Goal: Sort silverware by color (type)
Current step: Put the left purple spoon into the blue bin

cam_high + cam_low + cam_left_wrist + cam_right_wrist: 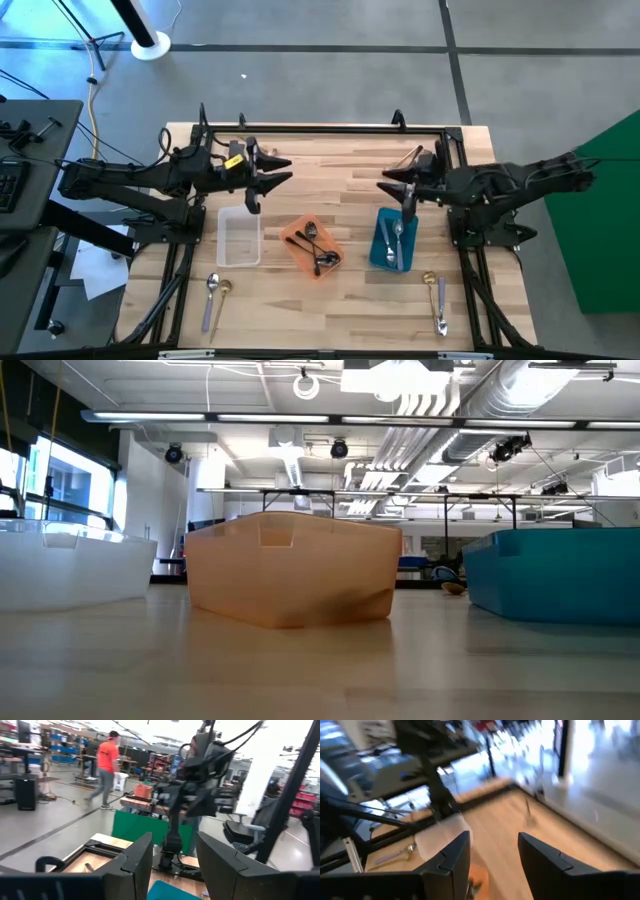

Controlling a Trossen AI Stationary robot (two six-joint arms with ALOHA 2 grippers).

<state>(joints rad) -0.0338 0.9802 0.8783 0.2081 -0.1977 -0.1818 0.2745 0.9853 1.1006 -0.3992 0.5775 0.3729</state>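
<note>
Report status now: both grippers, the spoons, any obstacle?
Left gripper and right gripper open, empty, raised. Spoons loose near the front edge; others in orange tray and blue tray. No obstacle.

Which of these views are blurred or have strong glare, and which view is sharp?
The right wrist view is smeared throughout, the clear tray included; the left wrist view washes out at its bright upper right; the low view shows the orange tray softly; the high view is sharpest and evenly lit.

Left claw [283, 172] raised, parted, empty, right claw [386, 181] likewise, facing inward
</note>
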